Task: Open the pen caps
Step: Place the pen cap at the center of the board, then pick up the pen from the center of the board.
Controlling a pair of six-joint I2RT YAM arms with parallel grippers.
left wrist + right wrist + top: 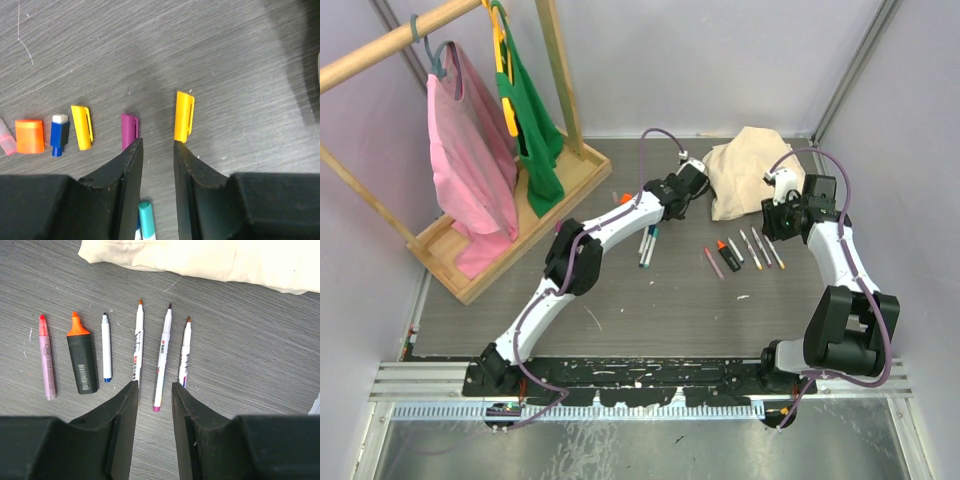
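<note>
Several caps [82, 127] lie on the worktop [225, 60] just ahead of the left gripper [157, 142], released and empty; right gripper [154, 385], also released, hovers over pens [161, 360]

Pen caps [81, 127]: six loose, one row on worktop [225, 50]
Pink cap, orange cap, blue cap [59, 134], yellow cap [82, 135], purple cap [129, 131], second yellow cap [183, 116]; flat, apart.

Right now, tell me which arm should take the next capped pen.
Left. A teal-capped pen lies right under the left gripper; the right gripper hovers over pens already uncapped.
</note>
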